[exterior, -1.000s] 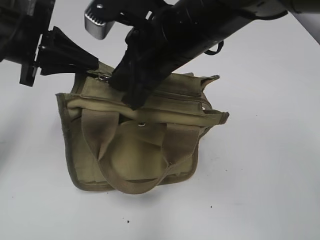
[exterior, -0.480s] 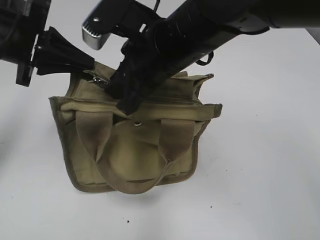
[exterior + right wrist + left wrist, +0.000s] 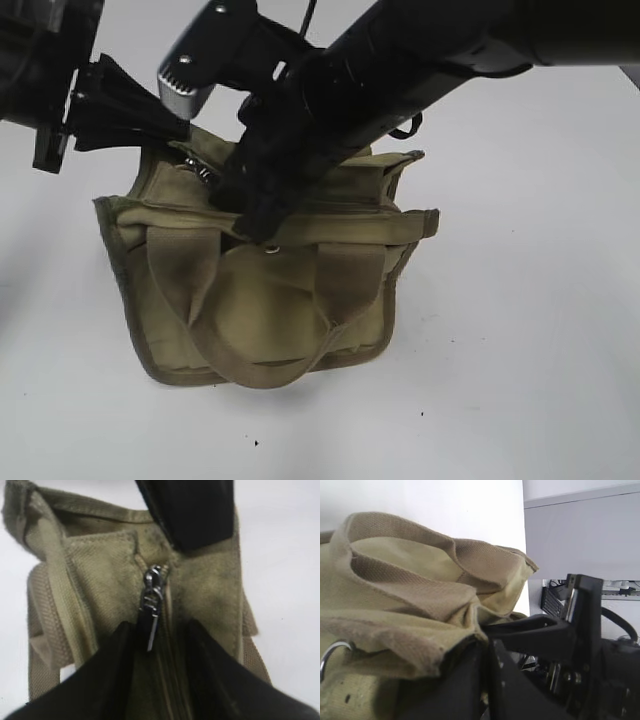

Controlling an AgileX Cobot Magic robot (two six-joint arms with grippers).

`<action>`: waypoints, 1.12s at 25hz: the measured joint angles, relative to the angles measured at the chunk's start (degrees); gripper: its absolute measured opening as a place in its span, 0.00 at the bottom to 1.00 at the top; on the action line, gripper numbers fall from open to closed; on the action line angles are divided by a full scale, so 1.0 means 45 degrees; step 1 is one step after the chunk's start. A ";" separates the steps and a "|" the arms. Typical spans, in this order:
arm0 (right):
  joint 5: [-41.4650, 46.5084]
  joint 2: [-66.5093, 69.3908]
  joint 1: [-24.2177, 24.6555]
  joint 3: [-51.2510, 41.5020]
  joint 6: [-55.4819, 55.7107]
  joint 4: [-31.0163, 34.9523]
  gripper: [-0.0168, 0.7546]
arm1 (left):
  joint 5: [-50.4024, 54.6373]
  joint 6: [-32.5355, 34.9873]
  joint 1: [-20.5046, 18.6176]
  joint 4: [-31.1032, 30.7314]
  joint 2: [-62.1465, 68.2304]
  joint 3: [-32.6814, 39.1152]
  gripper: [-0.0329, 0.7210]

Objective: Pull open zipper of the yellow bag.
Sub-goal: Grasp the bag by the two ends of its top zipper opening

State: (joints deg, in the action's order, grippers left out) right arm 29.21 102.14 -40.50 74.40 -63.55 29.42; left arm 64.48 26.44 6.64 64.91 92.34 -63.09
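- Olive-yellow canvas bag (image 3: 270, 300) is pinched at its 10 o'clock corner by clenched black left gripper (image 3: 185, 130).
- Black right gripper (image 3: 160, 635) w/ jaws parted, silver zipper pull (image 3: 151, 605) seen between, not squeezed.

A plain white table (image 3: 540, 330) carries the yellow bag (image 3: 260, 310), which sits directly on it.

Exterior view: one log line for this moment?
left gripper: shut on yellow bag | right gripper: open, astride pull tab | zipper
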 joint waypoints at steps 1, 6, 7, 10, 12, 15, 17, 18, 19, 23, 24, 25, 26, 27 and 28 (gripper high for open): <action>-0.0044 0.0013 -0.0094 0.0000 -0.0070 -0.0055 0.37 | 0.0013 0.0000 0.0029 -0.0030 0.0000 0.0000 0.04; -0.0497 0.0036 -0.0277 -0.0068 -0.0115 -0.0286 0.23 | 0.0027 0.0006 0.0029 -0.0096 0.0000 0.0000 0.04; -0.0540 0.0036 -0.0277 -0.0079 -0.0115 -0.0297 0.20 | 0.0027 0.0006 0.0029 -0.0096 0.0000 0.0000 0.04; -0.0574 0.0036 -0.0277 -0.0081 -0.0115 -0.0315 0.10 | 0.0027 0.0020 0.0029 -0.0099 0.0000 0.0000 0.04; -0.0561 0.0036 -0.0277 -0.0081 -0.0115 -0.0327 0.10 | 0.0027 0.0035 0.0029 -0.0099 0.0000 0.0000 0.04; -0.0422 -0.0026 -0.0277 -0.0081 -0.0115 -0.0436 0.10 | 0.0039 0.0086 0.0029 -0.0099 0.0000 0.0000 0.04; -0.0249 -0.0209 -0.0277 -0.0092 -0.0115 -0.0601 0.10 | 0.0132 0.0166 0.0029 -0.0068 0.0000 0.0000 0.04; -0.0114 -0.0321 -0.0277 -0.0104 -0.0115 -0.0667 0.08 | 0.0189 0.0194 0.0029 -0.0022 0.0000 0.0000 0.04; -0.0038 -0.0419 -0.0277 -0.0115 -0.0115 -0.0697 0.05 | 0.0219 0.0209 0.0029 -0.0009 0.0000 0.0000 0.04; 0.0114 -0.0524 -0.0277 -0.0115 -0.0115 -0.0766 0.07 | 0.0291 0.0233 0.0029 0.0053 0.0000 0.0000 0.04; 0.0114 -0.0524 -0.0277 -0.0119 -0.0115 -0.0766 0.11 | 0.0291 0.0233 0.0029 0.0053 0.0000 0.0000 0.04; 0.0114 -0.0498 -0.0287 -0.0119 -0.0115 -0.0754 0.16 | 0.0291 0.0233 0.0029 0.0063 0.0000 0.0000 0.04; 0.0114 -0.0453 -0.0300 -0.0119 -0.0115 -0.0753 0.21 | 0.0260 0.0233 0.0029 0.0079 0.0000 0.0000 0.04; 0.0084 -0.0407 -0.0313 -0.0119 -0.0115 -0.0743 0.25 | 0.0215 0.0244 0.0029 0.0079 0.0000 0.0000 0.04; 0.0028 -0.0390 -0.0316 -0.0119 -0.0115 -0.0728 0.27 | 0.0183 0.0237 0.0029 0.0079 0.0000 0.0000 0.04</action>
State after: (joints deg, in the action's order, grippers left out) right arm 29.33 100.38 -41.92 73.86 -64.07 26.15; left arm 65.30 27.51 6.77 65.27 92.34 -63.09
